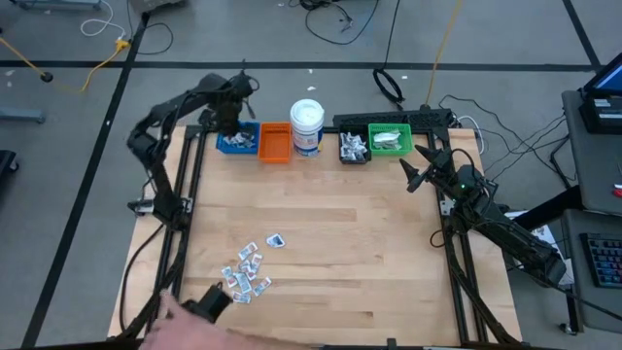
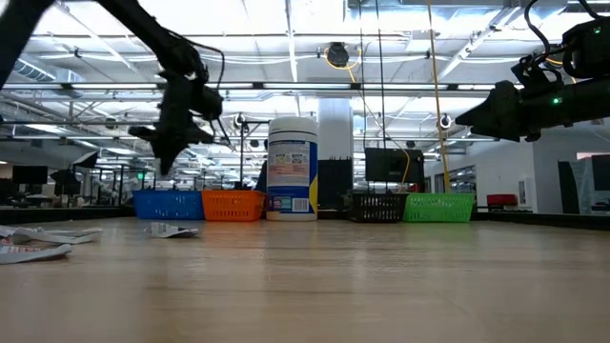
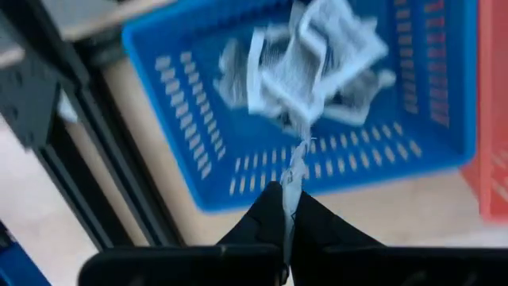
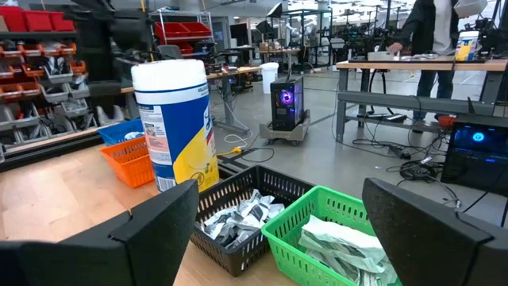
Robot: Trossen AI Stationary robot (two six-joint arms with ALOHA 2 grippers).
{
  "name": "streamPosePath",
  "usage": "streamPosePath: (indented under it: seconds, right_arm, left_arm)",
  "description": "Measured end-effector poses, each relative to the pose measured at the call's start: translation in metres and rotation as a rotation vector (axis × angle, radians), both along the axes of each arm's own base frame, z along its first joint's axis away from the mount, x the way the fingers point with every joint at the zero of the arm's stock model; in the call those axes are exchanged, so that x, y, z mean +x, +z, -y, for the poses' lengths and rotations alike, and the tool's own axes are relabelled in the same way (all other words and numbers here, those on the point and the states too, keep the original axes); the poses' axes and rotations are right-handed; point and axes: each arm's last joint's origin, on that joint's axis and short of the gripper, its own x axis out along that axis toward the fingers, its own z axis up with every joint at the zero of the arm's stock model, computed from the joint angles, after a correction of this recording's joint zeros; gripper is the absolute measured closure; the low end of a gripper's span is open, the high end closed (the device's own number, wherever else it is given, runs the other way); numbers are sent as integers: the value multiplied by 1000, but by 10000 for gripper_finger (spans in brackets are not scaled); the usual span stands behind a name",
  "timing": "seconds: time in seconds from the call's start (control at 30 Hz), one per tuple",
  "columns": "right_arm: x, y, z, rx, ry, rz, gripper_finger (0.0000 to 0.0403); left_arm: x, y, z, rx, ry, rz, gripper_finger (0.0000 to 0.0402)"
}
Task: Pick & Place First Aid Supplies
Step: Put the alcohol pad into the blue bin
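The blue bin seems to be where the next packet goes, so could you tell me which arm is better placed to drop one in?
Left. Its pincer is shut on a packet right above the blue bin. The right pincer is open and empty, near the green bin.

The wooden counter (image 1: 330, 243) carries a row of bins: blue bin (image 1: 237, 139) beneath the left pincer (image 1: 229, 124), then orange bin (image 1: 275, 142), white jar (image 1: 307, 126), black bin (image 1: 354, 147), green bin (image 1: 391, 140). Loose packets (image 1: 249, 270), perhaps a dozen, lie well away from it.
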Motion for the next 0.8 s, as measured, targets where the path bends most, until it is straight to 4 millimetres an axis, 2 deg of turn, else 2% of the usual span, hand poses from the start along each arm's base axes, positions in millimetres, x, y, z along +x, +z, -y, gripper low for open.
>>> streamPosePath:
  seconds: [0.13,0.23,0.33,0.47,0.6,0.7,0.8]
  right_arm:
    - [0,0,0,0,0,0,50]
    - [0,0,0,0,0,0,50]
    - [0,0,0,0,0,0,50]
    - [0,0,0,0,0,0,50]
    - [0,0,0,0,0,0,50]
    - [0,0,0,0,0,0,50]
    - [0,0,0,0,0,0,50]
  left_arm:
    - [7,-11,-19,-39,-14,-6,398]
    - [9,-20,-22,-83,-19,-18,384]
    - [10,-22,-23,-51,-14,-78,361]
    - [10,-22,-23,-33,-19,-105,311]
    - [7,-19,-20,-56,-13,-120,243]
    - [8,-8,-11,-61,-5,-121,198]
    - [20,6,5,-28,-22,-108,167]
